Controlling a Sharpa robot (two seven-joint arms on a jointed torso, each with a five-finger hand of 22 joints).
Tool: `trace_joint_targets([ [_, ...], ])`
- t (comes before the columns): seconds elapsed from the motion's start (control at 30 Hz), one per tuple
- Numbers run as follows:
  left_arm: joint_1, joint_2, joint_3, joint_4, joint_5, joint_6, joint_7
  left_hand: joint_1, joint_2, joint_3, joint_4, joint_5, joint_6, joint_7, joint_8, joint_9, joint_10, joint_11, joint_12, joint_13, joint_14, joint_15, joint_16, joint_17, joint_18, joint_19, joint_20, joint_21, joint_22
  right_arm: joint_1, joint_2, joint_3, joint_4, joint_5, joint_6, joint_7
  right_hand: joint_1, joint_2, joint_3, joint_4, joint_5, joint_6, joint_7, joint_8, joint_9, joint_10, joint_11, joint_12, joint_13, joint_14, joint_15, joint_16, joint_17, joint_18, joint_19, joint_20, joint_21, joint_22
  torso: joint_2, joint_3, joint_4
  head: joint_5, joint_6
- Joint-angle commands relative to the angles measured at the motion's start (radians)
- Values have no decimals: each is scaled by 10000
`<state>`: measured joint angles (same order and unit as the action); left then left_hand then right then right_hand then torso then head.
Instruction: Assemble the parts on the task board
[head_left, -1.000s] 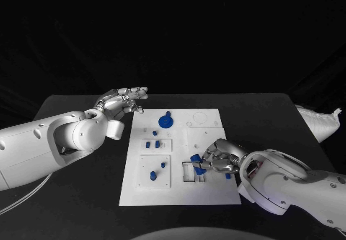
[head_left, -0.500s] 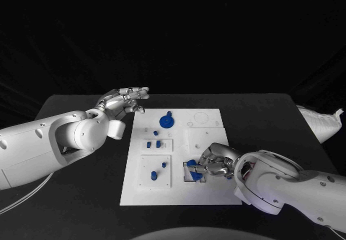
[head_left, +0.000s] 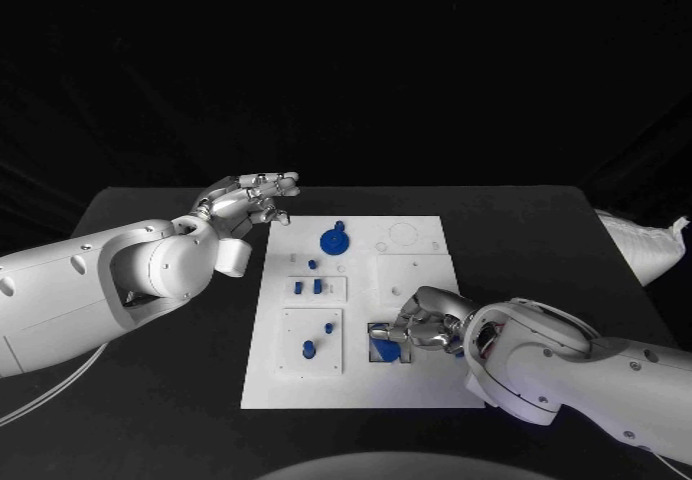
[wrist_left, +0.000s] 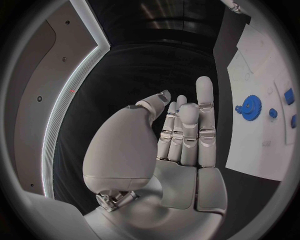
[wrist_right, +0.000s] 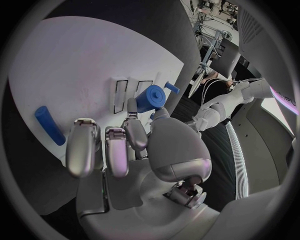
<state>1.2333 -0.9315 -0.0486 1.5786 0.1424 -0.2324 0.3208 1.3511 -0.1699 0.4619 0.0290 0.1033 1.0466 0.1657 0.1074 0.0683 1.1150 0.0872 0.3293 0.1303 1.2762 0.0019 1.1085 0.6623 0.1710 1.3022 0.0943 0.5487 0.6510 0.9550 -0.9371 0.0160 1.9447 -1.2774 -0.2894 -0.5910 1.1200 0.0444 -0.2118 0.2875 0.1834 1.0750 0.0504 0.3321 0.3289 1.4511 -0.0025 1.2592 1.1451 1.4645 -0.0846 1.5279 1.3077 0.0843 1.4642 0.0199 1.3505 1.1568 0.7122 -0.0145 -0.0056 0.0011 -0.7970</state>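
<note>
Black counter (head_left: 159, 400) and black backdrop take up most of the head view, with the white task board (head_left: 433, 385) lying in the middle of the frame. At the upper left of the board's edge the left hand (head_left: 248, 203) hovers over bare counter, its fingers straight, close together and holding nothing; the left wrist view shows the same flat palm (wrist_left: 181, 135) with a blue gear (wrist_left: 252, 107) on the board at the right of that frame. Lower right of centre, the right hand (head_left: 418, 325) is curled down over the board's rectangular slots, pinching a blue cylinder part (wrist_right: 149, 97) between thumb and fingertip; in the head view the hand hides only the upper part of that piece. A loose blue bar (wrist_right: 49, 125) lies on the board beside the fingers. Other small blue parts (head_left: 306, 288) sit left of centre, too small to make out in detail.
</note>
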Motion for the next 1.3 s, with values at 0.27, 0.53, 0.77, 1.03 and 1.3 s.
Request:
trace_joint_targets([
  [0.27, 5, -14, 5, 38, 17, 170, 46, -27, 43, -34, 2, 28, -42, -12, 31, 5, -54, -8, 34, 12, -72, -5, -45, -11, 102, -14, 33, -52, -12, -16, 4, -5, -33, -741, -171, -19, -990, -433, -502, 62, -1309, -286, 140, -191, 80, 214, -102, 1179, 2674, 882, 23, -71, 1731, -33, -79, -15, -153, -175, -5, 4, -8, -12, 3],
  [0.53, 5, -26, 5, 31, 17, 179, 47, -27, 43, -34, 2, 28, -42, -12, 31, 5, -54, -8, 34, 12, -72, -5, -45, -11, 102, -14, 33, -52, -12, -57, -163, -4, 211, -830, -170, 244, 368, -290, -93, -410, -746, -170, 97, -139, 226, 253, -138, 1162, 2695, 892, 1, -52, 1772, -46, -45, -20, -107, -73, -2, 12, -12, -31, -1],
  [0.77, 5, -46, 5, 29, 17, 178, 44, -12, 48, -57, -14, 31, -48, -12, 47, 5, -79, -9, 76, 20, -84, -7, -45, -37, 104, -12, 32, -63, -19, -77, -329, -2, 369, -1124, -83, 346, 1630, -377, 172, -1173, -691, 56, 15, 56, 415, 362, -214, 1331, 2856, 907, -61, -14, 1843, -66, -10, -67, -47, 47, -3, 6, -26, -43, -20],
  [1.03, 4, -36, 5, 23, 17, 185, 49, -11, 48, -60, -16, 31, -48, -13, 49, 5, -82, -10, 80, 20, -85, -8, -45, -40, 104, -12, 32, -64, -20, -81, -646, 1, 383, -1189, -514, 461, 1864, -101, 411, -1318, -424, -386, 165, -204, 382, 413, -106, 1409, 2944, 910, 9, -6, 1861, -83, 1, -48, -31, 87, -18, 3, -27, -123, 1],
  [1.3, 3, -7, 2, 40, 17, 169, 54, -11, 48, -60, -16, 31, -48, -13, 49, 5, -82, -10, 80, 20, -85, -8, -45, -40, 104, -12, 32, -64, -20, 315, -2056, 17, 818, -867, -684, 1345, 1885, 71, 535, -1265, 615, -584, 303, -618, 173, 371, 20, 1324, 2915, 911, 126, -1, 1871, -80, -4, 72, -27, 103, -17, -6, -21, -357, 105],
])
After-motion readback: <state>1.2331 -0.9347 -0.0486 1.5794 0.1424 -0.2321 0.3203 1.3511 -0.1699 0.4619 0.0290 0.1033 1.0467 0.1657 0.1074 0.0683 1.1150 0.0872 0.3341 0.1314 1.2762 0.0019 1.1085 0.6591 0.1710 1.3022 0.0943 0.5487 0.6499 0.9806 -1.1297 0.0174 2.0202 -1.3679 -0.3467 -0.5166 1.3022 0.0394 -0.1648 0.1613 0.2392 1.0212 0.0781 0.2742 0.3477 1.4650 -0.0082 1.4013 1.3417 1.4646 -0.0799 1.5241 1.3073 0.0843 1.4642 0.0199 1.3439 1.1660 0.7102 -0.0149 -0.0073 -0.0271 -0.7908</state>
